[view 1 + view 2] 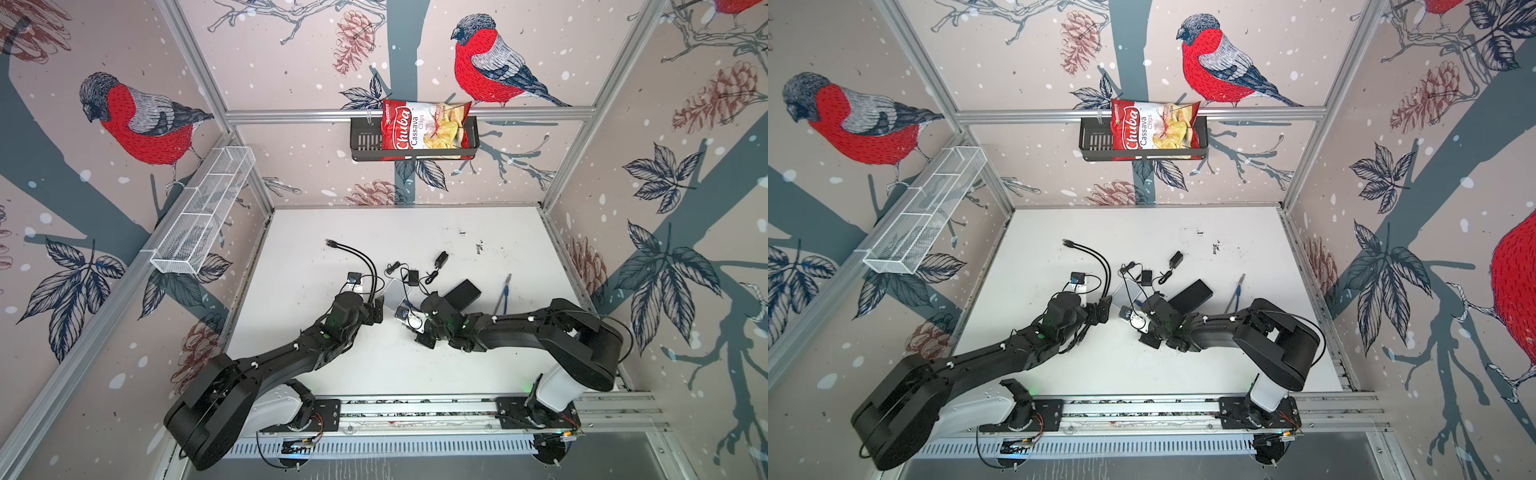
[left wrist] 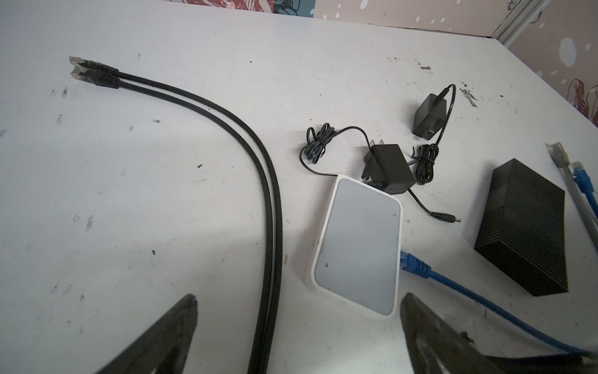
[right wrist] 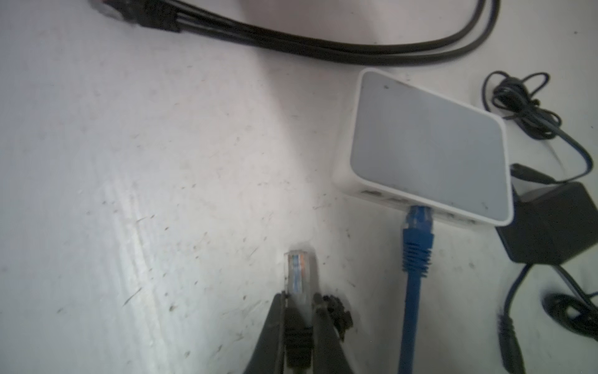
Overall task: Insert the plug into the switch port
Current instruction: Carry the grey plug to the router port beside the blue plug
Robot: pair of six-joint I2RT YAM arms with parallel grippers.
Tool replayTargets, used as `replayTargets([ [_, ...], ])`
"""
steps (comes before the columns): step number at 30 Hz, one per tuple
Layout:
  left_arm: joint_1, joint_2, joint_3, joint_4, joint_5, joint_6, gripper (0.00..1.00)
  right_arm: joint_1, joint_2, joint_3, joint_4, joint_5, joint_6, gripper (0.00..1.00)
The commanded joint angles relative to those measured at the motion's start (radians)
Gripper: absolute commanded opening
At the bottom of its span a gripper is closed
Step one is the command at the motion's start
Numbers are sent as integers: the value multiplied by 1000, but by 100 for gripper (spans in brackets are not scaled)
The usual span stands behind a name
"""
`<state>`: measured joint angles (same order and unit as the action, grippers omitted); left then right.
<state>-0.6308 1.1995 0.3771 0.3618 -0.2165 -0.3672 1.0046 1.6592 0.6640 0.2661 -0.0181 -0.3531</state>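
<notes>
In the right wrist view my right gripper [image 3: 301, 296] is shut on the plug [image 3: 299, 275], a clear connector with a black boot that sticks out beyond the fingertips, just above the table. The white switch [image 3: 427, 152] lies ahead and to one side of the plug. Its row of ports [image 3: 372, 193] faces this gripper, and a blue cable plug [image 3: 417, 233] sits in one port. My left gripper [image 2: 299, 299] is open and holds nothing. It hovers just short of the switch [image 2: 359, 246], which lies mid-table in both top views [image 1: 395, 293].
Two black flat cables [image 2: 268, 194] curve past the switch on its left. Two black power adapters [image 2: 388, 171] with thin cords lie behind it. A black box [image 2: 524, 226] and loose grey and blue cable ends [image 2: 579, 175] lie to the right.
</notes>
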Motion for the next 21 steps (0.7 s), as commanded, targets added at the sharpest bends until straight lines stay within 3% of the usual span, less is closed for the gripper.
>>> replayTargets([
  [1, 24, 57, 48, -17, 8, -5, 96, -9, 24, 16, 63, 125, 66, 3],
  [12, 38, 312, 239, -27, 99, 19, 95, -51, 57, 48, 120, 134, 104, 2],
  [21, 37, 405, 287, -10, 177, -1, 93, -42, 80, 59, 130, 74, 126, 2],
])
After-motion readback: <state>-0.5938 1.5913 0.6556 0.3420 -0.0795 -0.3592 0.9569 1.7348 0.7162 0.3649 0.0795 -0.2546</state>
